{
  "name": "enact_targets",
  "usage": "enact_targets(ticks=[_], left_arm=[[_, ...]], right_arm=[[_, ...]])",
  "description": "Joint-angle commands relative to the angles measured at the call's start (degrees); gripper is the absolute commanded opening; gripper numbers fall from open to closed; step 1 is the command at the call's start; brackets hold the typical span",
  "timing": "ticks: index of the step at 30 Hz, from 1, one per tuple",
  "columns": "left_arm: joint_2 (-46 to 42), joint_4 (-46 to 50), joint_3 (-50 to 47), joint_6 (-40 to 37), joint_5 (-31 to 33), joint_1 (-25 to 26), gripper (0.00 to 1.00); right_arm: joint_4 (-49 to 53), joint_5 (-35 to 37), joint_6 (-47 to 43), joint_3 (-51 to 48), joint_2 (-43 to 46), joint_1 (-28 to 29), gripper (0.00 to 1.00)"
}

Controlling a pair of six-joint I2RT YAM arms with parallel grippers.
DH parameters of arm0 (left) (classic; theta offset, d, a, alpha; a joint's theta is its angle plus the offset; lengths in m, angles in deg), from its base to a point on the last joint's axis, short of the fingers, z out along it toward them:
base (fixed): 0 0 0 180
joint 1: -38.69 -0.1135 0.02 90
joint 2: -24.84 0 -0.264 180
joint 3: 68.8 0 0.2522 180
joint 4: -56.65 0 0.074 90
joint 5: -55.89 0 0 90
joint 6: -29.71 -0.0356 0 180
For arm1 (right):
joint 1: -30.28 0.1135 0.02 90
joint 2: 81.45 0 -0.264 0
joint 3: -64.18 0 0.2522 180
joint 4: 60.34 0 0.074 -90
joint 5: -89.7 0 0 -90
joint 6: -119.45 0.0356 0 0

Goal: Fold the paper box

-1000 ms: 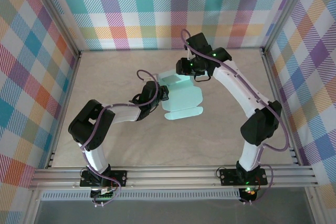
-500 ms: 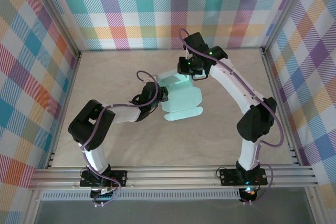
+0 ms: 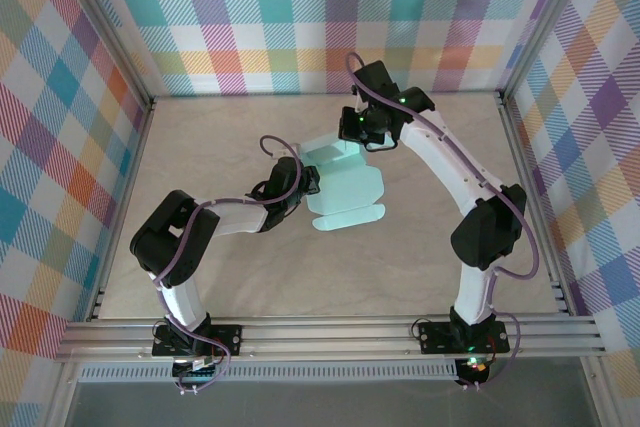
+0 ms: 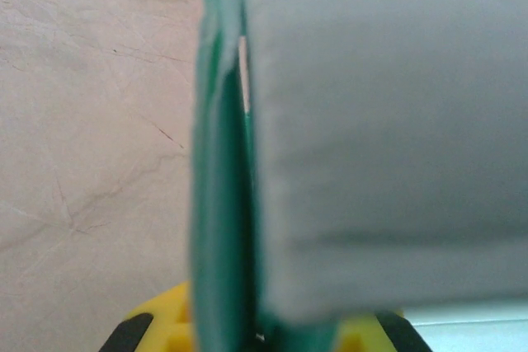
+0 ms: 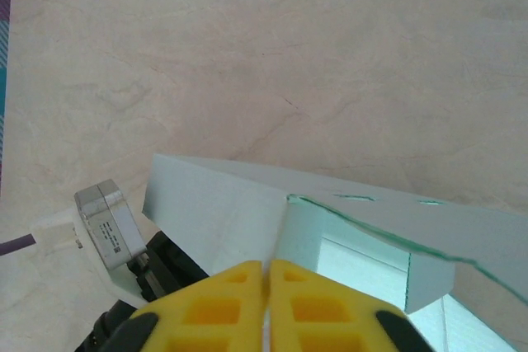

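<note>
The paper box (image 3: pixel 350 192) is pale mint card lying mid-table, partly folded, with its back panels raised. My left gripper (image 3: pixel 312 179) is shut on its left edge. In the left wrist view the card (image 4: pixel 388 121) stands right against the lens, its green edge running down between the yellow fingers (image 4: pixel 165 327). My right gripper (image 3: pixel 362 142) is above the box's far edge. In the right wrist view its yellow fingertips (image 5: pixel 266 274) are pressed together in the air above the box (image 5: pixel 214 212).
The beige tabletop (image 3: pixel 220 277) is ringed by plaid walls and an aluminium rail (image 3: pixel 330 332) at the near edge. The left arm's wrist block (image 5: pixel 107 224) sits close beside the raised panel in the right wrist view.
The right gripper has closed from part-open to shut in the air above the box, and its arm has shifted slightly left. The left gripper has not moved.
</note>
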Motion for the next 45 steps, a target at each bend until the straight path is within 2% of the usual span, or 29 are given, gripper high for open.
enact_targets(ticks=[1, 4, 5, 6, 8, 13, 17, 20, 26, 29, 32, 38, 45], left_arm=[[-1.76, -2.67, -0.32, -0.14, 0.27, 0.67, 0.0], [-1.78, -2.6, -0.37, -0.11, 0.26, 0.66, 0.0], [-1.74, -2.54, -0.45, -0.13, 0.25, 0.68, 0.0], [-1.73, -2.54, -0.38, -0.14, 0.27, 0.68, 0.0], [-1.68, -2.31, -0.29, -0.21, 0.27, 0.62, 0.0], [-1.31, -1.96, 0.02, 0.49, -0.62, 0.59, 0.0], [-1.01, 0.65, 1.09, 0.83, -2.16, 0.26, 0.0], [-1.18, 0.9, 1.2, 0.85, -3.7, 0.07, 0.0], [-2.1, 2.45, 1.99, -0.75, -8.26, -0.63, 0.0], [-2.7, 1.7, 1.82, -1.69, -11.09, -0.9, 0.0], [-2.8, -0.55, 1.17, -2.62, -13.4, -0.9, 0.0], [-2.02, -1.7, 1.58, -2.01, -15.02, -0.9, 0.0], [-1.98, 0.85, 2.51, -0.24, -14.27, -0.93, 0.0]], right_arm=[[-0.4, -1.28, 0.66, -0.62, 0.26, 0.13, 0.0], [-0.49, -0.53, 0.55, -1.01, 0.8, 0.07, 0.0], [-0.51, -0.39, 0.47, -1.18, 1.01, 0.07, 0.03], [-0.65, -0.38, 0.4, -1.26, 1.38, 0.07, 0.13], [-1.55, -0.6, 0.46, -1.87, 2.45, 0.08, 0.26], [-3.43, -2.06, 0.18, -3.33, 6.37, -0.1, 0.47], [-8.01, -3.34, -0.44, -8.33, 12.56, -0.83, 0.54], [-14.52, -8.92, 0.33, -16.09, 19.15, -4.37, 0.58], [-23.21, -16.18, 0.41, -31.03, 29.41, -17.03, 0.58], [-23.64, -19.85, 0.74, -34.5, 30.43, -23.14, 0.46], [-21.69, -24.93, -0.86, -34.63, 28.0, -26.65, 0.39], [-21.25, -34.29, -4.52, -32.89, 22.57, -26.5, 0.31], [-19.02, -40.61, -11.32, -32.59, 19.22, -23.03, 0.3]])
